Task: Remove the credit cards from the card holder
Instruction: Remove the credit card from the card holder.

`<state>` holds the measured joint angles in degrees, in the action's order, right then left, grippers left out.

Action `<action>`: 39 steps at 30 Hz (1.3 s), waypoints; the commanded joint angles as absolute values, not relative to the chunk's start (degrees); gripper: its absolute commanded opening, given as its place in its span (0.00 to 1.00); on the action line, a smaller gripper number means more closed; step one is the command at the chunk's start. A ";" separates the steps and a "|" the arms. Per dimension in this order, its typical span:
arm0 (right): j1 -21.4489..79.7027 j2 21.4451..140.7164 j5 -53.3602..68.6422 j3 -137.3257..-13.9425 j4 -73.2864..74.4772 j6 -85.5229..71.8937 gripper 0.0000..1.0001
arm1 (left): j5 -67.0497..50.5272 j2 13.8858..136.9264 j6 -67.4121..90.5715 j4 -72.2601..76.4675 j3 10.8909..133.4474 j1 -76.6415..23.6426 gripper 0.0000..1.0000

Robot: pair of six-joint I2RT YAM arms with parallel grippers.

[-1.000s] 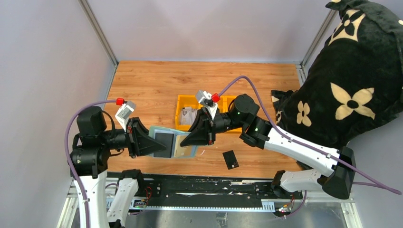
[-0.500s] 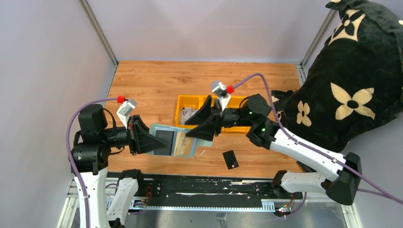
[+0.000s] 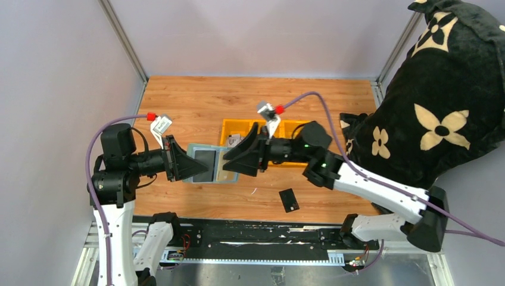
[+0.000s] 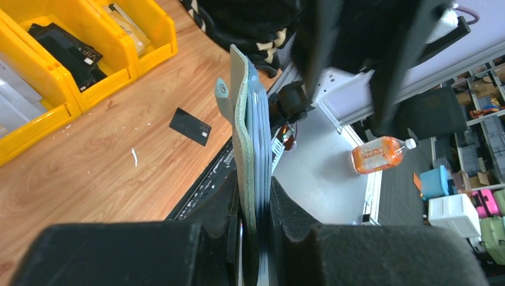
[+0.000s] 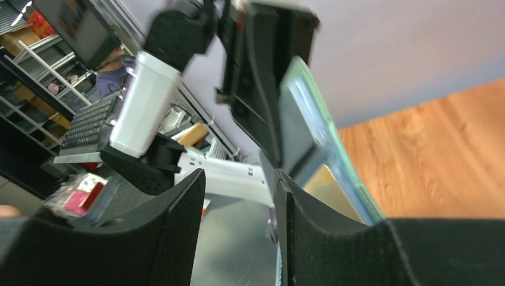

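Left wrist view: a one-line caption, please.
Left gripper clamps the flat pale grey-green card holder edge-on; one thin black card lies on the wooden table.

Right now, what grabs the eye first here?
The card holder, mid-scene, clamped in the left pincer, with the open right pincer at its other end. Then a black card lying alone on the table near the front edge. A big black flowered plush crowds the right side.
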<state>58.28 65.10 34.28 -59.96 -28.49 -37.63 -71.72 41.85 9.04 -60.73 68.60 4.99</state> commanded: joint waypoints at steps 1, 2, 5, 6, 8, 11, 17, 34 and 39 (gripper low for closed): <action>60.26 69.69 37.97 -59.79 -33.22 -42.85 0.49 | -73.87 41.55 11.07 -60.91 71.84 4.83 0.03; 60.29 70.30 38.17 -59.70 -33.64 -43.15 0.49 | -74.25 41.34 11.07 -60.92 72.10 4.83 0.03; 60.47 71.53 38.61 -59.52 -34.58 -43.95 0.48 | -73.94 40.87 11.50 -60.90 72.60 4.83 0.04; 60.59 71.95 38.92 -59.50 -34.89 -44.14 0.48 | -73.83 40.73 11.70 -60.97 72.55 4.83 0.04; 60.77 72.83 39.35 -59.59 -35.48 -44.54 0.48 | -73.82 40.90 12.29 -61.00 72.72 4.83 0.05; 60.90 74.31 40.01 -59.59 -37.42 -45.96 0.48 | -74.03 41.42 12.46 -61.00 72.90 4.83 0.05; 61.25 77.82 40.38 -60.01 -41.11 -48.48 0.44 | -75.07 41.02 12.35 -61.00 73.18 4.83 0.06; 61.26 82.52 34.94 -60.72 -48.00 -55.08 0.12 | -79.13 39.16 8.16 -61.00 71.05 4.83 0.23; 61.22 82.05 36.14 -58.56 -53.78 -55.93 0.02 | -80.69 39.28 7.96 -61.00 70.93 4.83 0.37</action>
